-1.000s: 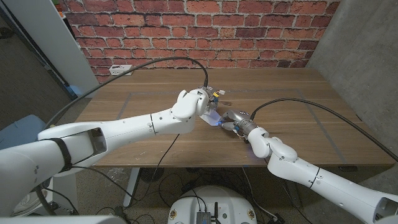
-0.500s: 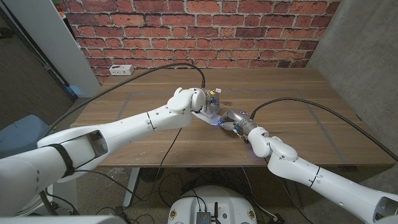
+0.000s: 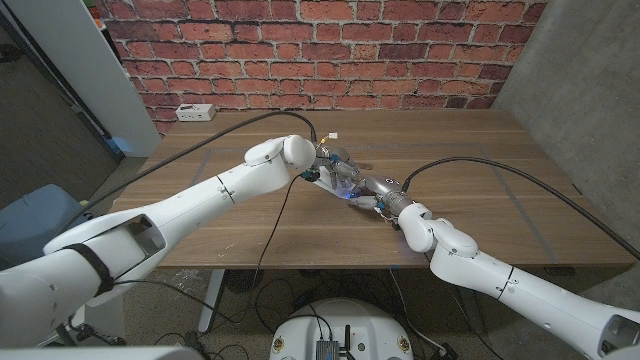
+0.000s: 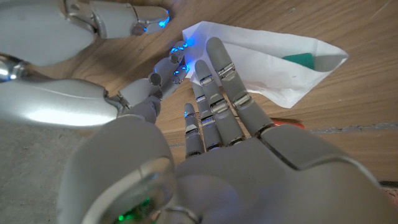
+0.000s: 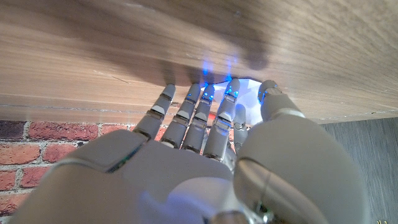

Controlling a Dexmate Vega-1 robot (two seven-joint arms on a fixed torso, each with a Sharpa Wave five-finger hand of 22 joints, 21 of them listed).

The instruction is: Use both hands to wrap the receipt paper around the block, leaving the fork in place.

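Both hands meet at mid-table in the head view: the left hand and the right hand sit on either side of the white receipt paper. In the left wrist view, straight, close-set fingers hover over the crumpled paper's edge, a green block peeking from its fold; an orange sliver lies beside the hand. In the right wrist view, extended, slightly spread fingers touch the paper's edge.

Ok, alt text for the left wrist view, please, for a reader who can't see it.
The left hand reaches over a folded white receipt paper on the wooden table, fingertips just above its edge. A green block shows through the paper, and the right hand, with blue lights, meets the same edge.
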